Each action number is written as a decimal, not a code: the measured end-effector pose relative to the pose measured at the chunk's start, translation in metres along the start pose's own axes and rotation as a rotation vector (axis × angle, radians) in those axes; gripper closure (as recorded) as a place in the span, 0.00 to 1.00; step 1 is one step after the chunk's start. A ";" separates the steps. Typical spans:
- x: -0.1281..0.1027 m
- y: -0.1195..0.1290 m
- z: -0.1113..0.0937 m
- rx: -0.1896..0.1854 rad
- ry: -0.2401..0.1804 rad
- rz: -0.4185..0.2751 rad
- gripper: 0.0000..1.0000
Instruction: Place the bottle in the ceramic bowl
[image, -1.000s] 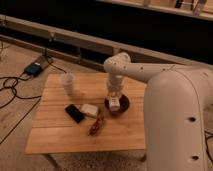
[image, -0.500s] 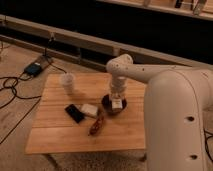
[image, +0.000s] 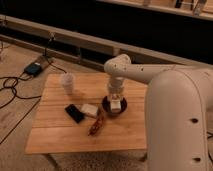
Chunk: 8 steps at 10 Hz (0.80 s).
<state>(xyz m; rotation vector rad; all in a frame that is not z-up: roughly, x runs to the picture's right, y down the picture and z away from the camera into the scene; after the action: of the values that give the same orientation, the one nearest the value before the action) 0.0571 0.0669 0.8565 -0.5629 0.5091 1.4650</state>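
Wooden table (image: 55, 135) on a beige floor, a dark wall running behind it, is filling the lower left of the frame. Just right of centre the gripper (image: 115, 100) is hanging directly over the bowl (image: 106, 106), and since a second ago the wrist has been staying at about the same height over the table. Whether anything is being gripped, I cannot tell. Something whitish, perhaps part of the gripper, is showing over the bowl under the wrist; the wrist is covering its top. Left of the bowl a white block (image: 90, 110), a black object (image: 75, 113) and a reddish item (image: 97, 124) are lying; a cup (image: 68, 83) is standing further up-left.
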 end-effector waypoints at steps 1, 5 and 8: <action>0.000 0.003 -0.001 -0.005 -0.004 -0.003 0.20; 0.001 0.006 -0.004 -0.011 -0.018 0.000 0.20; -0.004 0.003 -0.016 -0.017 -0.046 0.024 0.20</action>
<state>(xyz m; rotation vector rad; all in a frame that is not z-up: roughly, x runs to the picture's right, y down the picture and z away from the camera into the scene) 0.0541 0.0541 0.8469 -0.5373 0.4689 1.5025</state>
